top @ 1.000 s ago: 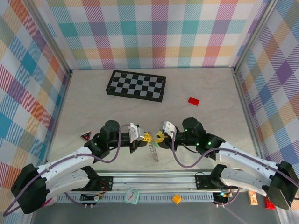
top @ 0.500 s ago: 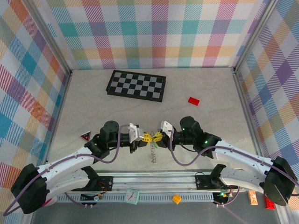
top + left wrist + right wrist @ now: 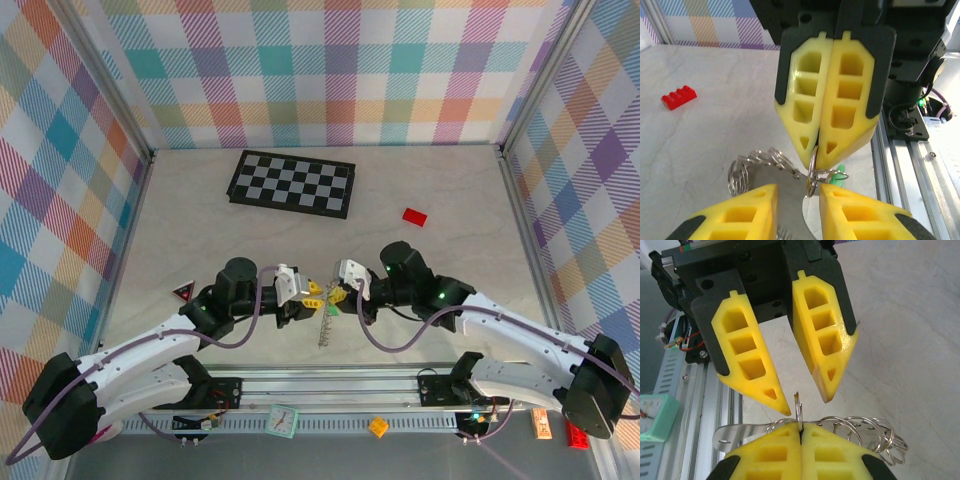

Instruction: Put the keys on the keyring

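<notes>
My right gripper point(image 3: 801, 427) is shut on the edge of a small grey split ring point(image 3: 799, 407), part of the keyring point(image 3: 324, 325), a floppy bunch of wire loops point(image 3: 860, 427) hanging with a flat metal strip above the table. My left gripper point(image 3: 797, 192) faces it tip to tip and stands open, its fingers on either side of that ring point(image 3: 812, 172) without touching it. A green key point(image 3: 840, 170) hangs just behind the ring on a thin wire. In the top view the left gripper point(image 3: 312, 293) and right gripper point(image 3: 337, 292) meet near the front middle. The blue key is out of view.
A black-and-white chequered board point(image 3: 291, 183) lies at the back. A red flat brick point(image 3: 414, 216) sits right of it, and a red-and-black triangle point(image 3: 183, 292) lies at the left. The metal rail point(image 3: 330, 385) runs along the near edge, close under the grippers.
The right gripper has hardly moved; the left gripper has opened around the ring. The hanging loops swung left.
</notes>
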Available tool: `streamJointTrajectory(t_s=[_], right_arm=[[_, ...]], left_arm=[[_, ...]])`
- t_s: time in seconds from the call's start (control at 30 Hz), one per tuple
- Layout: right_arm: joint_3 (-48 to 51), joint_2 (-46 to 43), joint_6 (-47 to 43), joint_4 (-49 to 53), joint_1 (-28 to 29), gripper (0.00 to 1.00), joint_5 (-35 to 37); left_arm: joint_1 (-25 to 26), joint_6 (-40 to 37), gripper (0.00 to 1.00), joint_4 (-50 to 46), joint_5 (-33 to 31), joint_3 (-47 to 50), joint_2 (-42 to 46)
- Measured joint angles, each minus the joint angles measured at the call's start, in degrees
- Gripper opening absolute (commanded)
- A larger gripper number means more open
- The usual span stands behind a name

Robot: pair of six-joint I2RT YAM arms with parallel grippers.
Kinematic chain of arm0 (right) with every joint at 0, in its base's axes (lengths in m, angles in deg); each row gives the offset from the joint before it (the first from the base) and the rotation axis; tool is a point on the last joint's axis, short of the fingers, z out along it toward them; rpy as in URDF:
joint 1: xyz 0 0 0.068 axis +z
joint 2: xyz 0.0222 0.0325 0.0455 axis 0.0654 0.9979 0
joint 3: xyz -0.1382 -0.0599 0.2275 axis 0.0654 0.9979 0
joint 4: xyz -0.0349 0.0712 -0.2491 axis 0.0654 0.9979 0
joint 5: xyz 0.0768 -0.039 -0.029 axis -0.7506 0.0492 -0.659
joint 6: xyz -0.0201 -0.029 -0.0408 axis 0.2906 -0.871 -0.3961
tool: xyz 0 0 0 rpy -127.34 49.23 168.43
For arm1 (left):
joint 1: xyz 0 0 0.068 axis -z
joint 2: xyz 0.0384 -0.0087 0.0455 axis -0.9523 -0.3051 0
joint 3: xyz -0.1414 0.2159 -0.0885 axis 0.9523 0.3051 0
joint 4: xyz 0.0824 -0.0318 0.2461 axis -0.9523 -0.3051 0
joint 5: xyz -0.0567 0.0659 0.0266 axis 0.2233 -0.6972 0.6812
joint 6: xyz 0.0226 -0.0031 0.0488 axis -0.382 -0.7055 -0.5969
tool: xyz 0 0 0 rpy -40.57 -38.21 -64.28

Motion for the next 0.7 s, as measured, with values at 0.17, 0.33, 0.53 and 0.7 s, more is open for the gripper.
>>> streamJointTrajectory(t_s=[0.17,0.33,0.53,0.7], right_arm=[[-6.4,3.3,-4.9,9.3,0.3,0.0,1.6],[-10.5,6.1,-8.8,15.6,1.3,0.0,4.2],[-12.9,7.8,-11.0,18.0,2.5,0.0,5.0],[-14.0,9.9,-12.0,18.5,3.4,0.0,5.9]], left_arm=[[0.0,-2.3,0.26,-5.6,-0.9,-3.0,0.0],[0.0,-3.0,0.23,-7.5,-0.6,-4.2,0.0],[0.0,-3.0,0.22,-7.9,0.4,-4.3,-1.6],[0.0,-3.5,0.1,-8.3,0.6,-4.3,-2.3]])
